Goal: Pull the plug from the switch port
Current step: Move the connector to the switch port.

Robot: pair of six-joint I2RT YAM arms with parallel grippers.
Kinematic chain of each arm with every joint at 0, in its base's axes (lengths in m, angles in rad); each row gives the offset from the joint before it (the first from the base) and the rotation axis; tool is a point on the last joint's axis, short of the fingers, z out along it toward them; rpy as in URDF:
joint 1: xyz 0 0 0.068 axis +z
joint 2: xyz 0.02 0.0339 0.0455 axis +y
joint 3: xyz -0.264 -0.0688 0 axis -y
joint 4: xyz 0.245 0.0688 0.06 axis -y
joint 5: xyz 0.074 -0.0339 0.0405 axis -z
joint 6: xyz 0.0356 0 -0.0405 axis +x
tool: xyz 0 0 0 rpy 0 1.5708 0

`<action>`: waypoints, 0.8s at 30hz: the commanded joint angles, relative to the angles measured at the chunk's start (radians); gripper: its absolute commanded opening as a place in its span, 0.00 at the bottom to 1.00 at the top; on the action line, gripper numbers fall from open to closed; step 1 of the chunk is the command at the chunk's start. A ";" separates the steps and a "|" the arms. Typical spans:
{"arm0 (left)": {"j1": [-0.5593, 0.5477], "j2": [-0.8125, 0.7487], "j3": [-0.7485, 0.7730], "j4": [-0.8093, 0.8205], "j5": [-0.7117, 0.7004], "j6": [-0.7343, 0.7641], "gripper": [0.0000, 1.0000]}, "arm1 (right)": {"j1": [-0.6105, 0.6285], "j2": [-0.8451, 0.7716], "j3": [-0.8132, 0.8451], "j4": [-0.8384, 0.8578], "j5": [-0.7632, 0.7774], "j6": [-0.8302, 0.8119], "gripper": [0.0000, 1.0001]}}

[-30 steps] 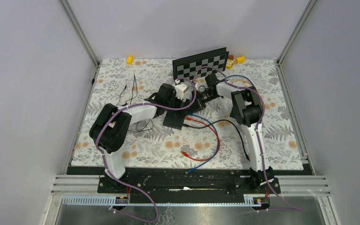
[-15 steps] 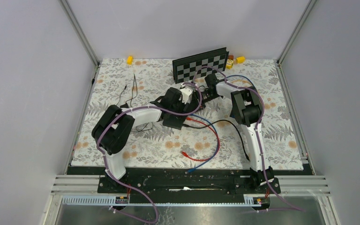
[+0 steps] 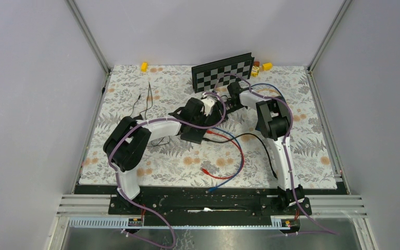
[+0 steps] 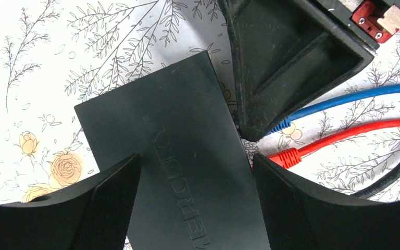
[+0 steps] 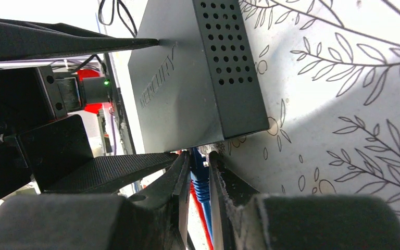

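Note:
The black switch (image 3: pixel 194 134) lies mid-table on the flowered mat; its lid reads MERCURY in the left wrist view (image 4: pixel 187 156). My left gripper (image 4: pixel 196 162) reaches over it from above, one finger over the lid. A blue cable (image 4: pixel 344 99) and a red cable with its plug (image 4: pixel 284 156) run into the switch's port side. My right gripper (image 5: pixel 200 156) is shut on the blue plug (image 5: pixel 200 179) right at the switch's edge (image 5: pixel 187 78). In the top view the two grippers meet over the switch, left (image 3: pixel 202 122) and right (image 3: pixel 224 109).
A checkerboard (image 3: pixel 223 70) leans at the back. Yellow blocks (image 3: pixel 144 66) (image 3: pixel 266 66) sit by the back wall. Thin black wires (image 3: pixel 145 101) lie at the left. Loose red (image 3: pixel 207 170) and blue (image 3: pixel 211 190) cable ends and a black cable (image 3: pixel 260 140) curl in front.
My left arm has swung right and brought its gripper over the switch; in the last half second it hardly moved. The right arm has stayed in place.

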 commanded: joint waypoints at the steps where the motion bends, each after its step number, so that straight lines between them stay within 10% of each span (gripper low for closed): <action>1: 0.011 0.043 0.002 -0.083 -0.040 -0.018 0.78 | 0.011 0.024 -0.080 0.115 0.107 0.054 0.00; 14: 0.012 0.045 -0.005 -0.086 -0.033 -0.021 0.75 | -0.001 0.060 0.057 -0.072 0.156 -0.099 0.00; 24: 0.012 0.041 -0.006 -0.087 -0.047 -0.024 0.74 | -0.001 -0.023 -0.157 0.194 0.107 0.118 0.00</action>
